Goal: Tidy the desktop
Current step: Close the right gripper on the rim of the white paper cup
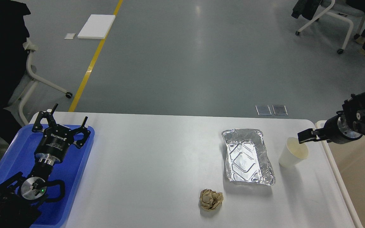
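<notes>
The white desktop (157,158) fills the lower half of the head view. On it stand a crinkled foil tray (249,156), a crumpled brown paper ball (211,199) nearer the front, and a white paper cup (291,156) at the right, slightly tilted. My left gripper (69,114) is open and empty above the far end of the blue tray (78,177). My right gripper (305,136) reaches in from the right and its tip is at the cup's far rim. Its two fingers cannot be told apart from this side.
The blue tray lies on the desktop's left end under my left arm. A beige bin with a white rim (334,164) stands right beside the table's right edge. Chairs stand on the floor at the left and the far right.
</notes>
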